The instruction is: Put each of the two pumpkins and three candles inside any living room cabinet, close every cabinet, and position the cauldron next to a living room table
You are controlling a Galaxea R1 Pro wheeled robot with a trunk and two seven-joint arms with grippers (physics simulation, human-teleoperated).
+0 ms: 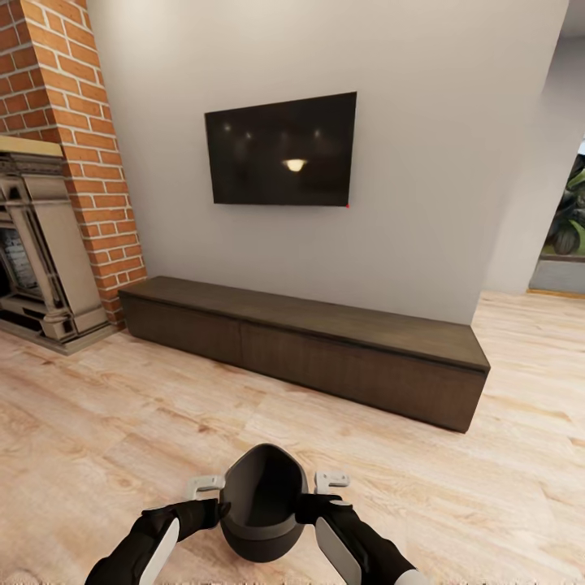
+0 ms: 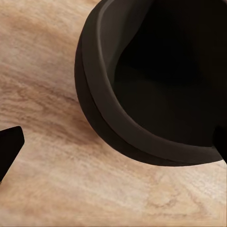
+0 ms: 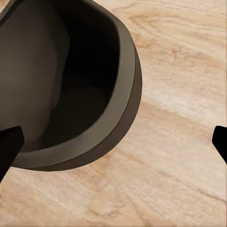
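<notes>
The cauldron [image 1: 262,504], a dark round pot with a thick rim and nothing inside, is directly in front of me over the wood floor. My left gripper [image 1: 216,497] straddles one side of its rim and my right gripper [image 1: 318,494] the other. In the left wrist view the left gripper [image 2: 113,149] has its fingertips spread wide across the cauldron wall [image 2: 109,127]. The right gripper [image 3: 113,146] is equally open beside the cauldron rim [image 3: 125,94]. The long dark-brown cabinet [image 1: 309,357] stands against the wall ahead, every drawer front shut. Pumpkins, candles and table are out of view.
A black TV [image 1: 280,149] hangs above the cabinet. A stone fireplace [image 1: 36,244] in a brick chimney [image 1: 73,122] fills the left. A doorway with a plant [image 1: 569,219] opens at the right. Pale wood floor [image 1: 146,406] stretches between me and the cabinet.
</notes>
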